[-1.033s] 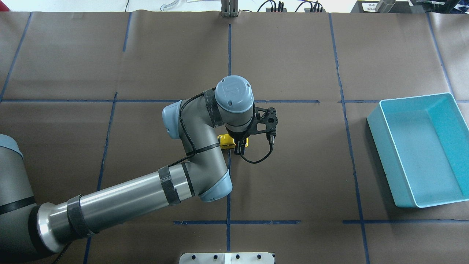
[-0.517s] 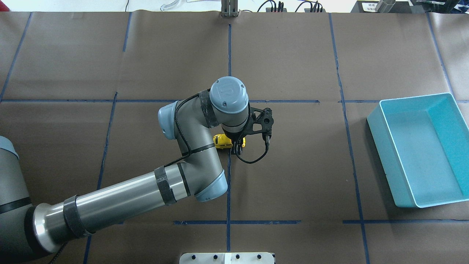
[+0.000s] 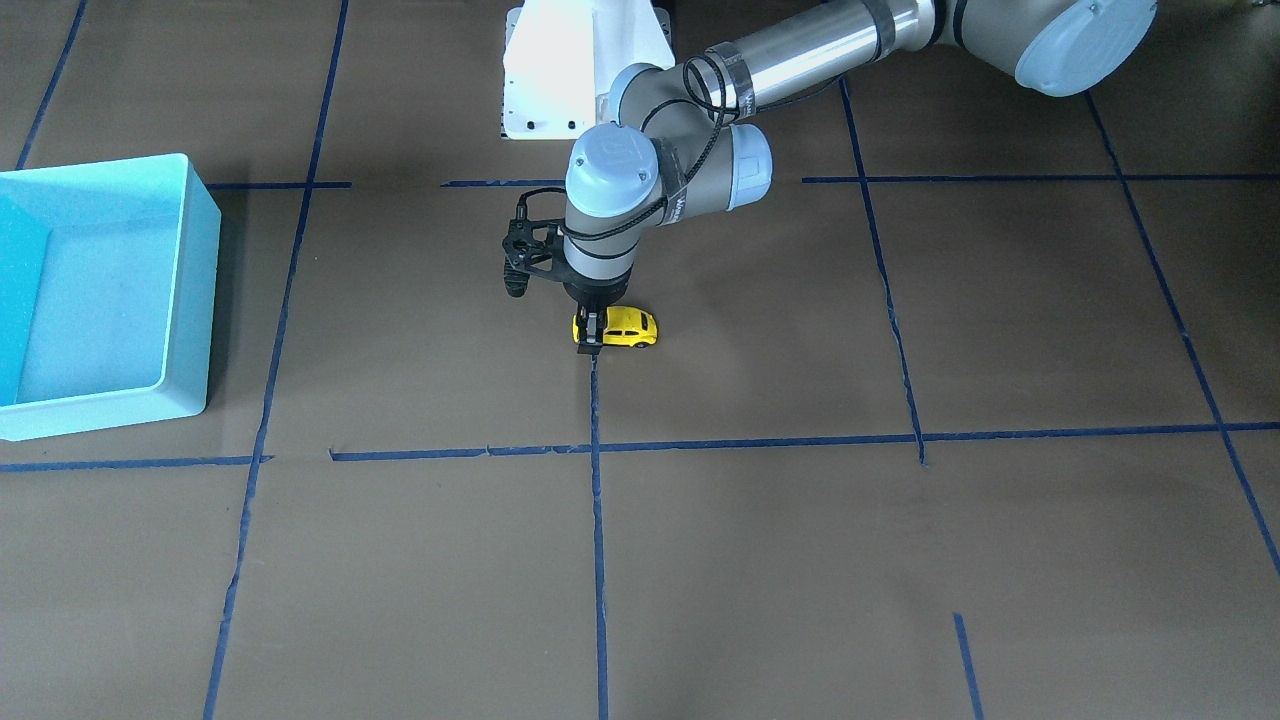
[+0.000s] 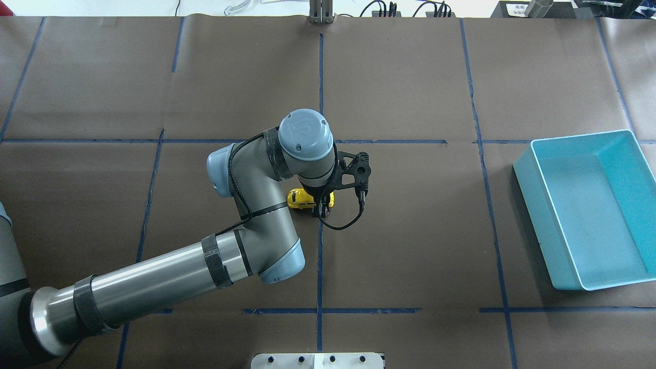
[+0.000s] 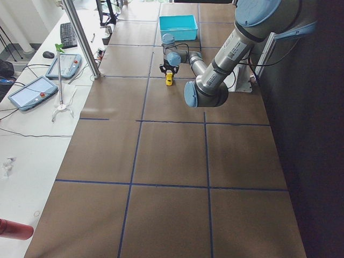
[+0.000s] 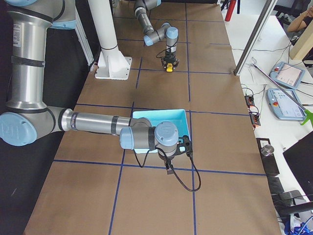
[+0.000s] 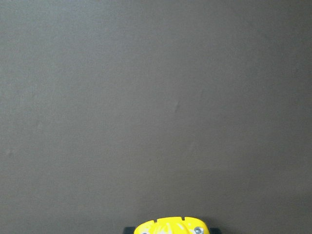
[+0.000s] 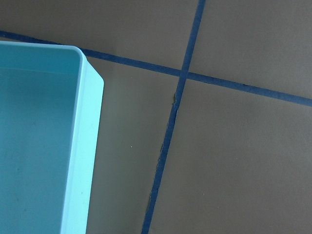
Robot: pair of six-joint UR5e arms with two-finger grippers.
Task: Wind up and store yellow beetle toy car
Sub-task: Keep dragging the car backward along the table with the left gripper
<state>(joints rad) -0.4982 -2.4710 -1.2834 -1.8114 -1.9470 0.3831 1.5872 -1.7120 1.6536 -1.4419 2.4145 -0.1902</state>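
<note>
UR logo on L arm's joint cap (image 4: 306,128), mid frame, also legible in front view. White label (image 4: 515,7), top right: print too small.

Built of brushed silver tube on the left arm (image 4: 154,271), with dark grey joint housings capped in pale blue-grey. Carries a faint embossed logo on the round wrist cap (image 4: 306,134). Wrapped with black strap bands (image 4: 215,260) round the tube, pinning a thin black cable (image 4: 341,226), looped loose off the wrist to a black skeletal camera bracket (image 4: 353,173). Ends in small black jaws. Seen near a white base plate (image 3: 545,80) dotted with dark screws. Matched on the right arm (image 6: 93,122): same silver tube, same blue caps, same black cable loop (image 6: 194,174).
</note>
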